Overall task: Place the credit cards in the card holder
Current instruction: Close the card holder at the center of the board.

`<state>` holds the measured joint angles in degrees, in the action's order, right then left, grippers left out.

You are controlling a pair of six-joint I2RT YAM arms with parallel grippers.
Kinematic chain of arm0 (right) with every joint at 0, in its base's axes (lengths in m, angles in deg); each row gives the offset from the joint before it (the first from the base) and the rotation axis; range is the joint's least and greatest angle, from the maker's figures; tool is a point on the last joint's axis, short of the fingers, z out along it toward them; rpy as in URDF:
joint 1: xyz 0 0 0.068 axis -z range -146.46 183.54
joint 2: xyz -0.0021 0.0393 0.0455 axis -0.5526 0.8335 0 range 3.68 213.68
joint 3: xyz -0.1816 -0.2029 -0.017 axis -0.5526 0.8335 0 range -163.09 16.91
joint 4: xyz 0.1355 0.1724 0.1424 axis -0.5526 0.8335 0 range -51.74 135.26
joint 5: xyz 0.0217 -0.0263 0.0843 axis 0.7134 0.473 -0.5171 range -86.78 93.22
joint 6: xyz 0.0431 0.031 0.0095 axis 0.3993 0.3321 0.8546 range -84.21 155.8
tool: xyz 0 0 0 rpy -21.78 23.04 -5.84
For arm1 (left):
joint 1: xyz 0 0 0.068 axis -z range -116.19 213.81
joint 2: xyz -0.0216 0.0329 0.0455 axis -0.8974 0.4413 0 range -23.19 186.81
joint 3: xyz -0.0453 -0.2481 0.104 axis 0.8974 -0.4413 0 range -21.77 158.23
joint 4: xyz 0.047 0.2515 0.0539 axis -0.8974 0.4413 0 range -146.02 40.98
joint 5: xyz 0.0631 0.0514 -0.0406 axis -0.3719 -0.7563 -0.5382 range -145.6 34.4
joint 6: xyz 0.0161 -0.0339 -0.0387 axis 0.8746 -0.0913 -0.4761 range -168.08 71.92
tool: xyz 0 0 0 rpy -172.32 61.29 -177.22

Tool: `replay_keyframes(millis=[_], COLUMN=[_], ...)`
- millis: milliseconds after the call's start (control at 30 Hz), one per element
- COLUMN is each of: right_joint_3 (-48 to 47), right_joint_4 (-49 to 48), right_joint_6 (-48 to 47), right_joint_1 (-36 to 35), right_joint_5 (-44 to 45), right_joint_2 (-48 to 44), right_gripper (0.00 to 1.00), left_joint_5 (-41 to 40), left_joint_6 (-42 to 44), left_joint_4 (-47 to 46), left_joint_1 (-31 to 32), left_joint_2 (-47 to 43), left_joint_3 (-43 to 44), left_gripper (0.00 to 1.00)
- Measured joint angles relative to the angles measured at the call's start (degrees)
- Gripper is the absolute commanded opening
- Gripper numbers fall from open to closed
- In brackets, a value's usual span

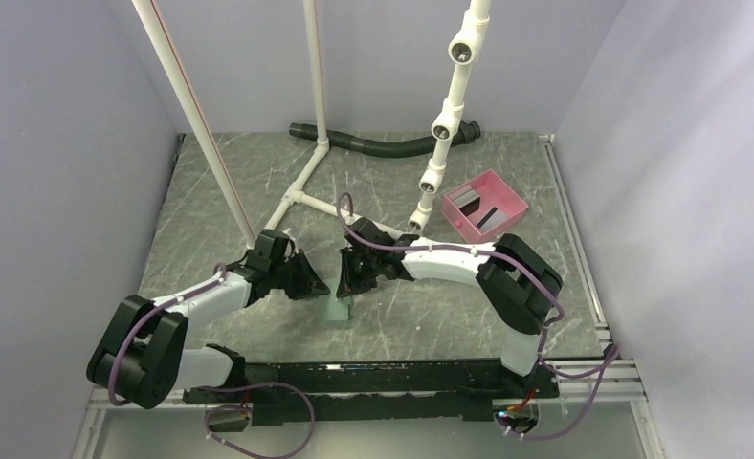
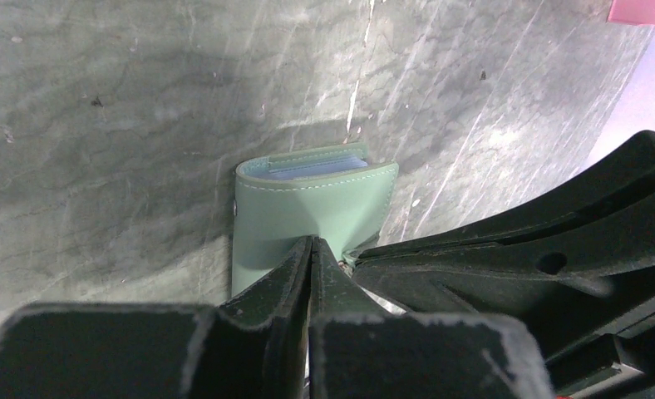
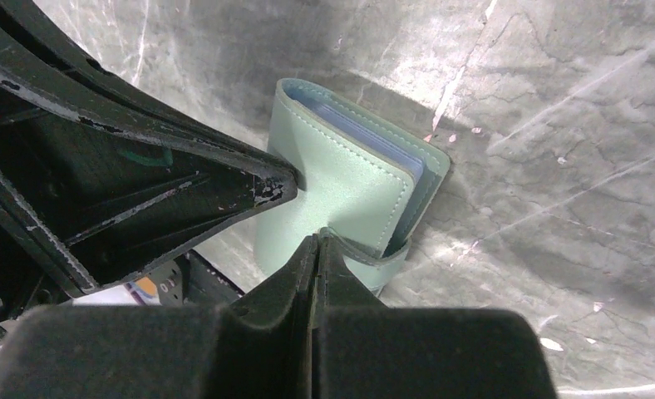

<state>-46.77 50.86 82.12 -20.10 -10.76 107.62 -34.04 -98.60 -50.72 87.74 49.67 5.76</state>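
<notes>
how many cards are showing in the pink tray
At least 3: a grey and a black card in the pink tray's left part, another dark card right of its middle. More may lie stacked underneath.

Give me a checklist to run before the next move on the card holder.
1. Holder open for loading: not ok, it lies folded shut.
2. Left pincer at the holder: ok, shut, tips touching its left side.
3. Right pincer at the holder: ok, shut, tips at its right side.
4. Either pincer actually gripping a cover: cannot tell.
5. Card in a pincer: not ok, the cards lie in the tray.
</notes>
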Motion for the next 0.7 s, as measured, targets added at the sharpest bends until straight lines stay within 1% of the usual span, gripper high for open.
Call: replay_keyframes(millis=[33, 133, 267, 333, 467, 533, 700], right_joint_3=[0.22, 0.79, 1.53, 1.84, 2.25, 2.49, 3.02], right_joint_4=[-0.35, -1.44, -2.91, -3.72, -4.39, -4.85, -5.75], right_joint_6=[0.55, 2.32, 3.82, 4.13, 4.37, 4.52, 5.20], right_joint_1=[0.00, 0.00, 0.00, 0.00, 0.33, 0.44, 0.61], right_joint_5=[-0.11, -0.46, -0.72, -0.68, -0.74, -1.03, -1.33], right_joint_2=[0.00, 0.00, 0.00, 0.00, 0.00, -0.02, -0.04], right_gripper=[0.00, 0.00, 0.00, 0.00, 0.00, 0.00, 0.00], left_joint_5=[0.00, -0.09, -0.37, -0.96, -3.87, -5.44, -6.64], left_joint_6=[0.00, -0.02, -0.28, -0.02, 0.22, 0.22, -0.11], left_joint_4=[-0.09, -0.09, 1.55, 4.74, 11.74, 13.94, 15.96], left_joint_1=[0.00, 0.00, 0.04, 0.13, 0.17, 0.22, 0.22], left_joint_2=[-0.11, -0.37, -1.84, -4.33, -10.62, -13.16, -13.81], left_joint_3=[-0.13, -0.22, -0.04, 0.24, 1.64, 1.90, -0.11], left_gripper=[0.09, 0.17, 0.33, 0.37, 0.42, 0.43, 0.42])
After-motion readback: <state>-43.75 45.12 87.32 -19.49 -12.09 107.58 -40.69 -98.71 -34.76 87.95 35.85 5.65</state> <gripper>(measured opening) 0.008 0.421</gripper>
